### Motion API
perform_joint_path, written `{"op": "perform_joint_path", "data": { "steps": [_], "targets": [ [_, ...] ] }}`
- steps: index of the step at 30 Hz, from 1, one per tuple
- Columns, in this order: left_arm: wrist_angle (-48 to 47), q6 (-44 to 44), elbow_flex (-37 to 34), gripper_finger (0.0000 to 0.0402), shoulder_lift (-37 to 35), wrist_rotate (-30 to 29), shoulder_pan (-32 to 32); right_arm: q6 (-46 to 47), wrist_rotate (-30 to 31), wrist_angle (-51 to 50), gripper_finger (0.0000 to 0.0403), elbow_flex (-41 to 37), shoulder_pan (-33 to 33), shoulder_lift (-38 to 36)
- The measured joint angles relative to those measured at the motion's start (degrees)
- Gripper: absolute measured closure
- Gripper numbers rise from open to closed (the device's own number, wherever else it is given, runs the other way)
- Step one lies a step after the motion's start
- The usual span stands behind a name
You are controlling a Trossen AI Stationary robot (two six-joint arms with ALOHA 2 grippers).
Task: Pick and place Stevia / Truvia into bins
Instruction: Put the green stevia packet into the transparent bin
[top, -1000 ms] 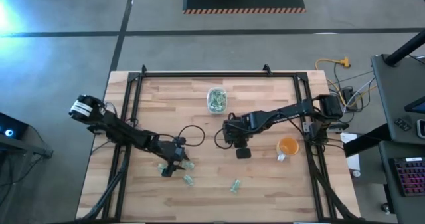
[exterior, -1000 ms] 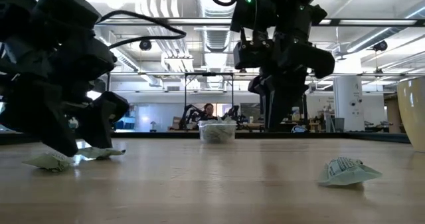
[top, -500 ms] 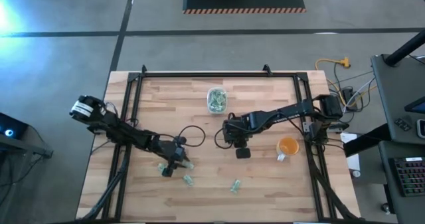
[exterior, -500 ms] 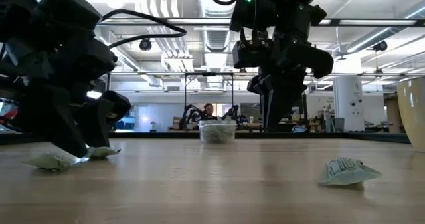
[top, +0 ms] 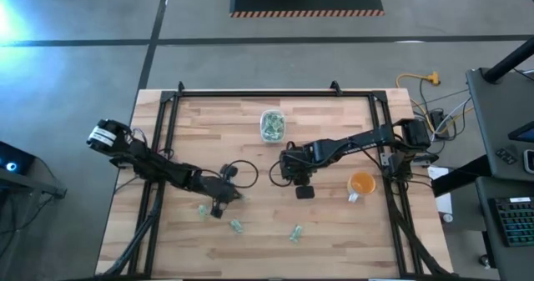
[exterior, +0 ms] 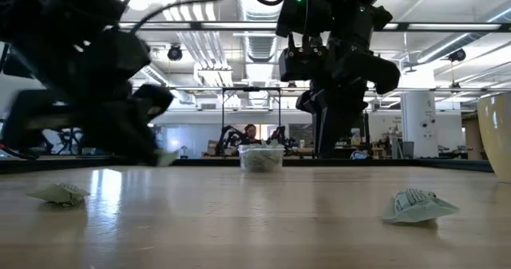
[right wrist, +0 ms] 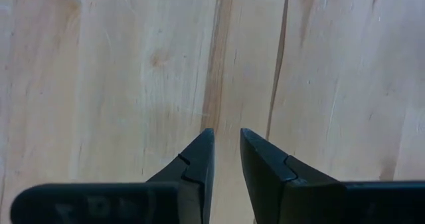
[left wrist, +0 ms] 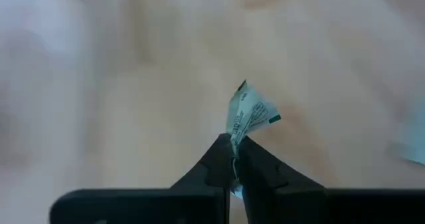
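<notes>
1. The left gripper [left wrist: 234, 159] is clamped on one green-and-white Stevia packet [left wrist: 248, 115], pinching only its near end; the rest sticks out ahead of the fingertips, clear of the wooden table [top: 334, 223].

2. The step in hand looks like the carry to the clear bin [top: 272, 125], which sits well ahead of this gripper toward the table's far edge and already holds packets. With so small a bite, a smooth, unhurried move seems wise. Release only once the fingertips are over the bin's opening, since a light packet can flutter off line.

3. In the left wrist view the held packet's long axis runs roughly in line with the fingers, pointing away from them and leaning a little to one side. It is creased, not flat.

4. Three loose packets lie on the table near this gripper, on its near-edge side: one [top: 203, 213] just beside it, another [top: 237, 226] a bit farther, a third [top: 294, 233] farther still.

5. The right gripper [right wrist: 226, 151] waits above bare wood mid-table, fingers slightly apart and holding nothing, the orange cup [top: 361, 183] off to its side.
</notes>
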Motion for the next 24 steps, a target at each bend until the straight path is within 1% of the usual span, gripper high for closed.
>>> {"op": "perform_joint_path", "data": {
  "steps": [3,6,9,13,16,18,20,24],
  "targets": [
    [0.9,6.0,1.6,0.0395,0.0,-9.1,0.7,-0.2,0.0,0.6,0.0339,0.0,0.0,0.0],
    [1.3,11.9,2.8,0.0393,0.0,-14.3,3.0,-0.2,0.0,0.9,0.0337,0.0,0.0,0.0],
    [3.0,16.7,3.8,0.0392,0.0,-14.7,6.9,-0.5,0.0,1.0,0.0338,0.0,0.0,0.0],
    [3.9,21.1,5.5,0.0392,0.0,-14.8,14.0,-1.2,0.0,1.1,0.0342,0.0,0.0,0.0],
    [4.0,24.1,7.3,0.0392,0.0,-13.7,19.8,-1.2,0.0,1.2,0.0342,0.0,0.0,0.0],
    [3.9,25.4,8.6,0.0392,0.0,-11.5,23.9,-1.4,0.0,1.2,0.0341,0.0,0.0,0.0],
    [3.8,25.6,10.1,0.0392,0.0,-7.1,28.1,-1.5,0.0,1.3,0.0342,0.0,0.0,0.0],
    [3.8,25.1,12.5,0.0392,0.0,4.2,35.8,-1.4,0.0,1.4,0.0343,0.0,0.0,0.0]
  ]
}}
